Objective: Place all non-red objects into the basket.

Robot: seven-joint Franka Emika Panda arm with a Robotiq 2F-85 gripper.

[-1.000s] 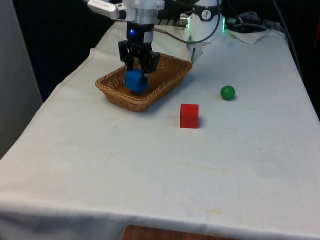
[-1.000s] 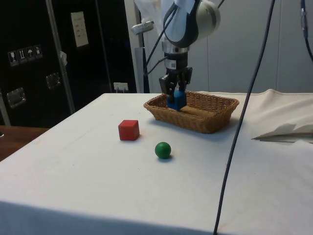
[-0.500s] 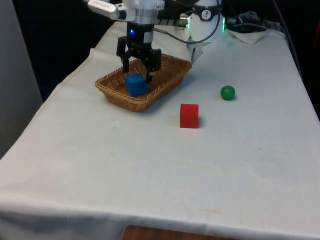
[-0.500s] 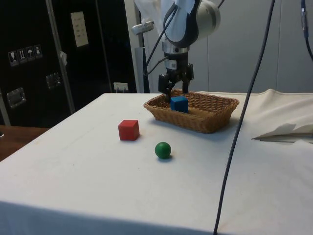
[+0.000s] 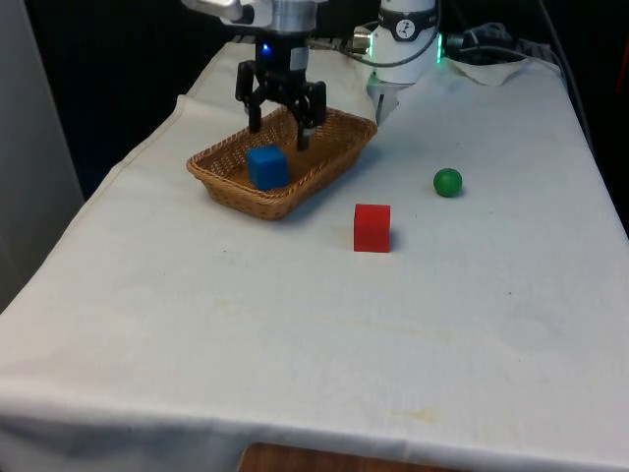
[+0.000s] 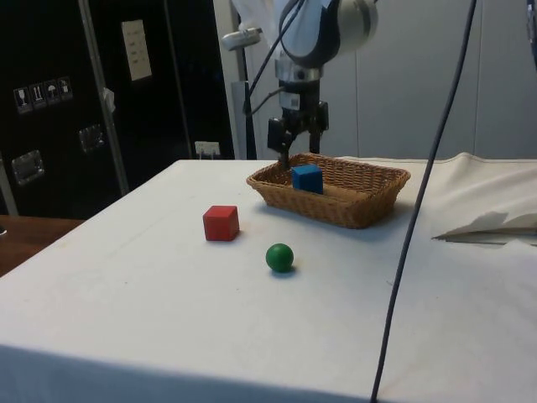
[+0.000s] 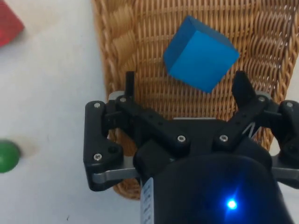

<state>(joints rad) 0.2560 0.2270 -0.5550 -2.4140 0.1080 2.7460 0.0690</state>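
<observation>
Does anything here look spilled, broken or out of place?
Nothing stands out. The blue cube lies in the wicker basket under the open tool; the green ball and red cube sit apart on the white cloth.

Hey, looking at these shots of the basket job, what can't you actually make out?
- Front view: the basket near wall hides where the blue cube meets the floor.
- Wrist view: the red cube is cut off by the picture's edge; the gripper body covers part of the basket.
- Side view: the green ball hides its own contact with the cloth.
</observation>
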